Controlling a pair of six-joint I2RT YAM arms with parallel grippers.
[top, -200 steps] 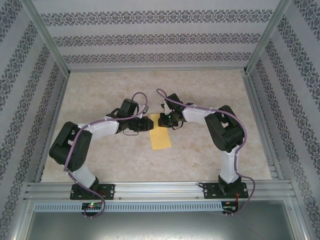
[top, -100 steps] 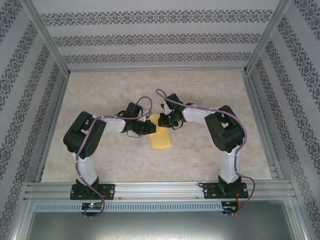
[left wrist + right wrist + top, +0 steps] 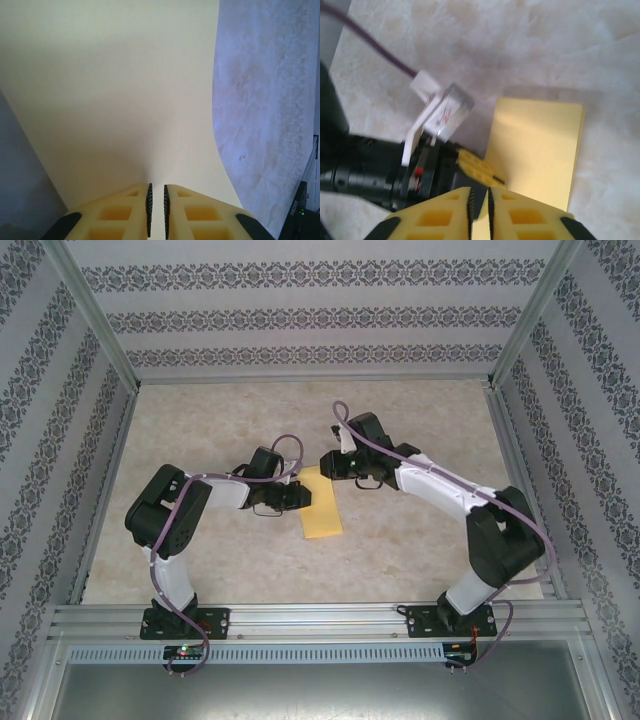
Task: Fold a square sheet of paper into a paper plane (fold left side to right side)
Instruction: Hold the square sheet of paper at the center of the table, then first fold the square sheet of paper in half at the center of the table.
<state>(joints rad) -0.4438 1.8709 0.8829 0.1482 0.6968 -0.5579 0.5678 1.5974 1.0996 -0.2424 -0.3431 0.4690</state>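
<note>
Yellow and folded into a narrow rectangle, the sheet of paper (image 3: pixel 322 510) is lying on the pale marbled surface (image 3: pixel 420 420), directly ahead of the left claw (image 3: pixel 302 498) and just under the tip of the right claw (image 3: pixel 328 462). The left claw is reaching in low from the sheet's long side. In its wrist view its ridged pads (image 3: pixel 148 210) are standing almost together, with only a thin slit between them, and the paper is running out of that slit and spreading wide ahead of the tips, but this claw is not clamping on the sheet's edge. To the right of that claw's tips the sheet's edge is curving away over bare surface. The right claw is hanging above the far end of the sheet, apart from it and pointing towards the left claw. From its own wrist view its two fingers are standing a narrow slit apart and gripping nothing. Below and ahead of them the sheet is stretching away flat, slightly to the right of the tips. The left arm's black wrist, with its white bracket (image 3: pixel 440 115) and purple cable (image 3: pixel 370 40), is lying off to their left, one yellow fingertip (image 3: pixel 476 169) touching the sheet's near long edge.
</note>
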